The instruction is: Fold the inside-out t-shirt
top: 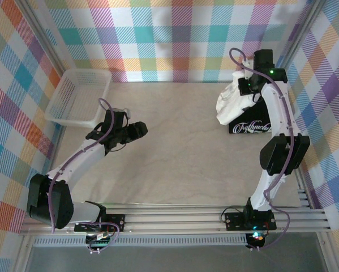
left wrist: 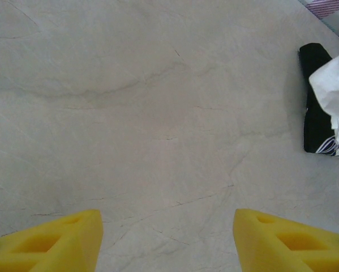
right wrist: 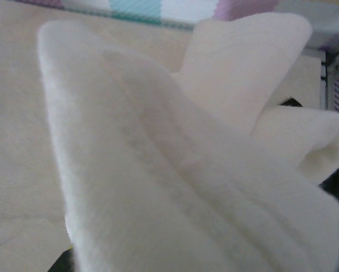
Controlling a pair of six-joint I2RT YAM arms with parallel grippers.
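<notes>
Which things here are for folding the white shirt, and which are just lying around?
For the job:
- white t-shirt, bunched up and held in the right jaws

Just lying about:
- black t-shirt with white lettering, under the white one
- clear plastic basket, far left corner

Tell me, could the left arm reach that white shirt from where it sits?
Probably yes, with a long stretch: bare table lies between the open left gripper and the inside-out t-shirt, which the right gripper holds bunched at the far right.
</notes>
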